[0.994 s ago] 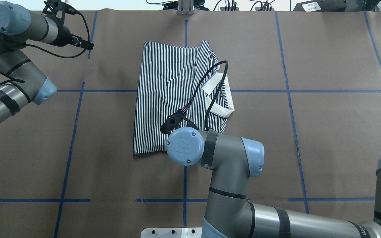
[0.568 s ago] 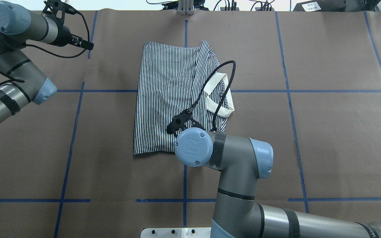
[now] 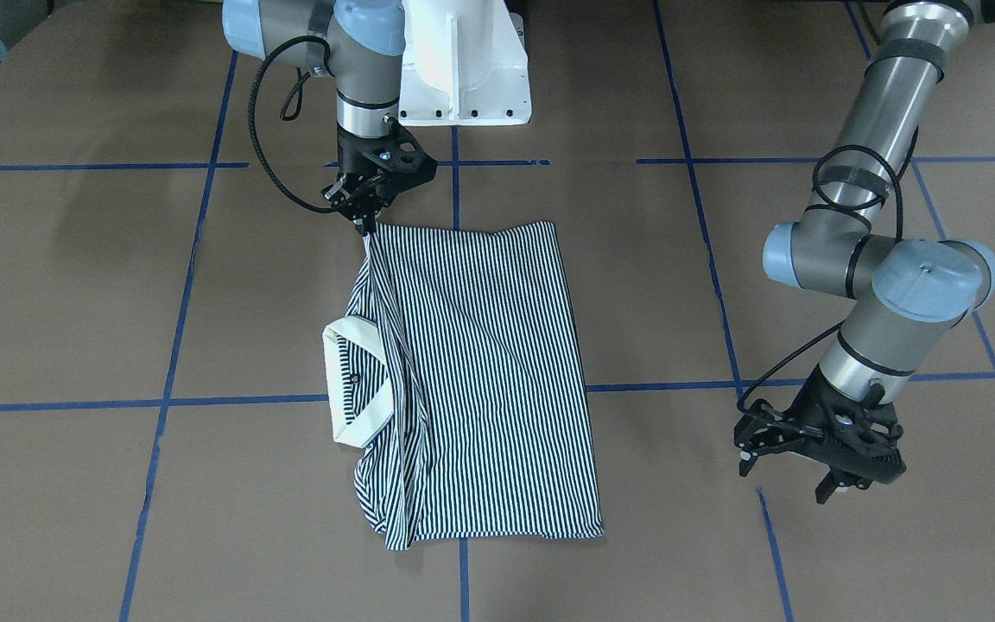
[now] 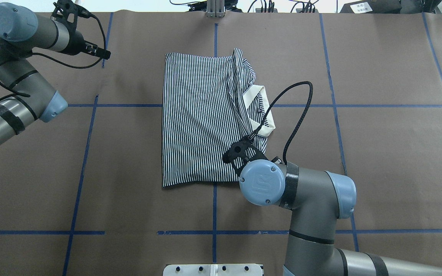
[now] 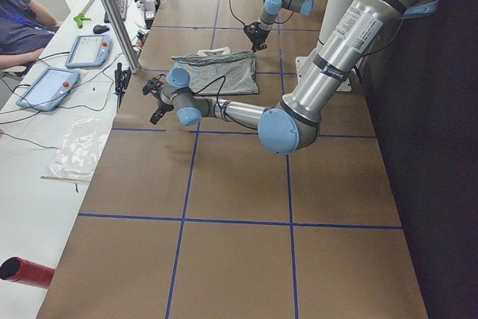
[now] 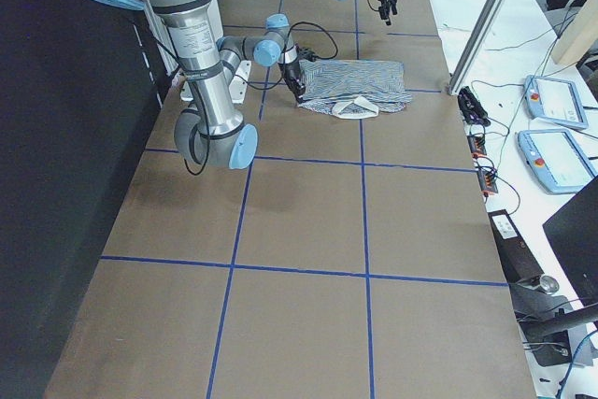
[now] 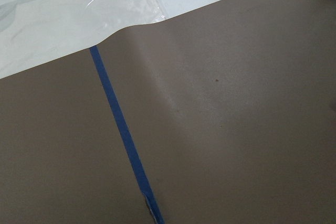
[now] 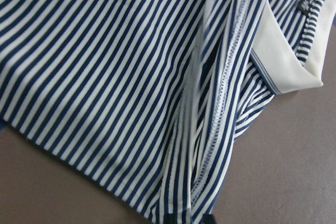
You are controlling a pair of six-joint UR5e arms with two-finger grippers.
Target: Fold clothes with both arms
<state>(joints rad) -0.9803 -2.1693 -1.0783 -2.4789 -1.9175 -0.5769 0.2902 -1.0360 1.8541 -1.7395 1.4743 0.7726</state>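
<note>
Since a second earlier, across the brown paper-covered tabletop (image 4: 378,153) with its blue tape lines, the navy-and-white striped short-sleeved polo shirt (image 4: 198,115) had been drawn a little toward the robot and its near hem squared up, because the silver-grey jointed right arm (image 4: 313,199) had swung back and out to its own side. The shirt lay folded lengthwise near the tabletop's middle, flat on its left half and bunched into a ridge along its right. The matching left arm (image 4: 14,99) hung well apart toward the far left, barely shifted. The black two-finger right tool (image 3: 365,218) was pinched shut on the shirt's near right corner; how many layers it held was hard to tell from the wrist view. The black left tool (image 3: 785,478) stood with jaws parted over bare paper, holding nothing. The plain cream collar (image 3: 340,389) poked out sideways from the ridge.

To do this pull well, the right tool needed to stay low and travel along the stripes, so that the ridge flattened rather than the whole shirt sliding. A gentle, steady draw seemed wise, since thin knit stretches and slips from a shallow pinch. With the left tool free, pinning the far hem would have let the tension smooth the fold.
</note>
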